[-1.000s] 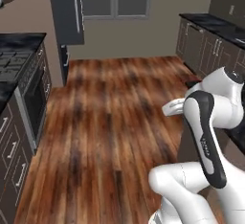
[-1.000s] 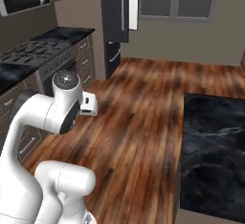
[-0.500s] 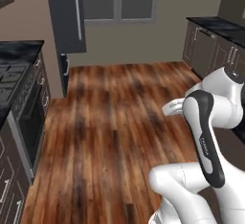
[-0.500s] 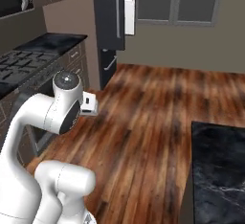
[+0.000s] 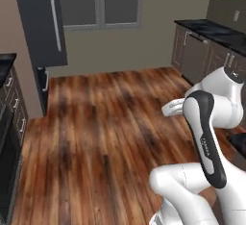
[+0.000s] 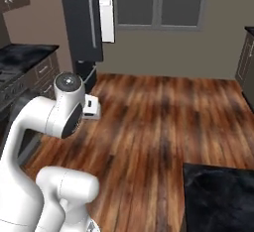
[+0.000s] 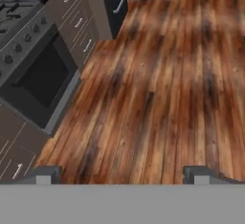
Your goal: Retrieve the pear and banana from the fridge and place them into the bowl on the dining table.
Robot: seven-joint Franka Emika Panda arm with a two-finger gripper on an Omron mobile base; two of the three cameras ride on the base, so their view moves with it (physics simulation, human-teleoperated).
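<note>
The fridge (image 5: 41, 22) stands tall and charcoal at the back left, with a long grey handle and a lower drawer beneath it. In the right base view the fridge (image 6: 82, 20) shows a pale panel along its right edge. A corner of the black marble dining table (image 6: 218, 196) lies at the lower right. My gripper (image 7: 122, 175) is open and holds nothing. Its two fingertips (image 7: 45, 174) stand wide apart, pointing down at bare wooden floor, well short of the fridge. The pear, the banana and the bowl are out of view.
A stove with an oven (image 7: 38, 74) and tan drawer cabinets (image 7: 79, 24) line the left wall up to the fridge. A dark counter with cabinets (image 5: 211, 41) runs along the right wall. Wooden floor (image 5: 105, 118) stretches open towards the window wall.
The base has driven, so the whole scene has shifted. The fridge now looks larger and sits further left, and the stove has slid towards the left edge. The arm keeps its pose, gripper still open.
</note>
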